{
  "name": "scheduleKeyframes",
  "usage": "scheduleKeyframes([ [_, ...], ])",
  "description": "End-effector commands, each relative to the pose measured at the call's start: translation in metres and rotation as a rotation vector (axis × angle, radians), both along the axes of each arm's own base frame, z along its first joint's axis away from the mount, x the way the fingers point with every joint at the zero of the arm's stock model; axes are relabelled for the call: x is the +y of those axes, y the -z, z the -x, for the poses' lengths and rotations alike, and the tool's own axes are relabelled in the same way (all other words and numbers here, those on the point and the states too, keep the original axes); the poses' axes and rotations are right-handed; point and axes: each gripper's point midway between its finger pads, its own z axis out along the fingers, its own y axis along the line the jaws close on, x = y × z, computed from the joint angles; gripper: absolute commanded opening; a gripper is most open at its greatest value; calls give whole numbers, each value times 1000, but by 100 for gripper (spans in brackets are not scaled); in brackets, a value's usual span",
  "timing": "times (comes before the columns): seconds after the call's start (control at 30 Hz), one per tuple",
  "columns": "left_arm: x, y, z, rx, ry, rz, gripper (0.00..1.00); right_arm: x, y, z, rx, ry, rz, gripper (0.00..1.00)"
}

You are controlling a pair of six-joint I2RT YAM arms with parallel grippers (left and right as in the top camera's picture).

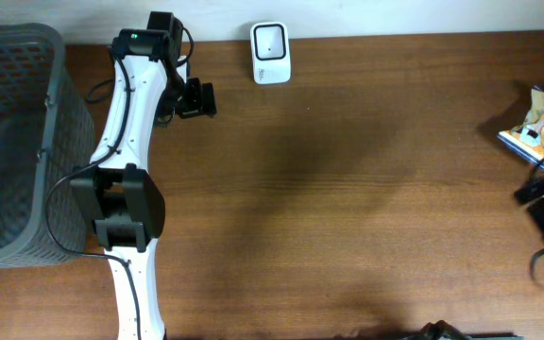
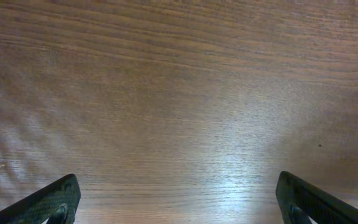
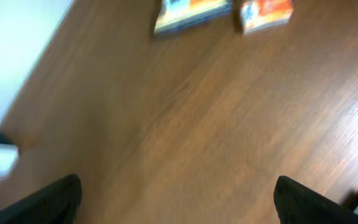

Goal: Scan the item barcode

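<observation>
two hands are spread wide and grasp nothing. the left hand (image 2: 178, 202) hangs over bare desk (image 2: 179, 93), with the white scanner (image 1: 271, 53) off to its side. the right hand (image 3: 178, 199) sits at the desk edge; two packets (image 3: 191, 14) lie ahead of it, apart from its fingers (image 3: 55, 199).

risk, as i judge it: the right wrist view is blurred, so a reach could land between the packets or nudge one off the edge. no barcode is visible.

only the overhead shows the whole scanner, the grey basket (image 1: 17, 142) and the cluttered packets; only the right wrist view shows them lying separately.
</observation>
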Motion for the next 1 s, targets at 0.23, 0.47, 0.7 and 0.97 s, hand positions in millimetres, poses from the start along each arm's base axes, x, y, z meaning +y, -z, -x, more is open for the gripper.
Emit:
scheduleKeyframes([
  [0.23, 3, 4, 1, 11, -10, -10, 99, 69, 63, 42, 48, -162, -104, 99],
  [0.47, 3, 4, 1, 11, -10, -10, 99, 72, 67, 47, 72, -162, -122, 99],
  [0.7, 3, 4, 1, 11, -10, -10, 99, 72, 74, 58, 130, -147, -122, 99],
  [0.97, 3, 4, 1, 11, -10, -10, 99, 73, 76, 57, 131, -157, -129, 98],
])
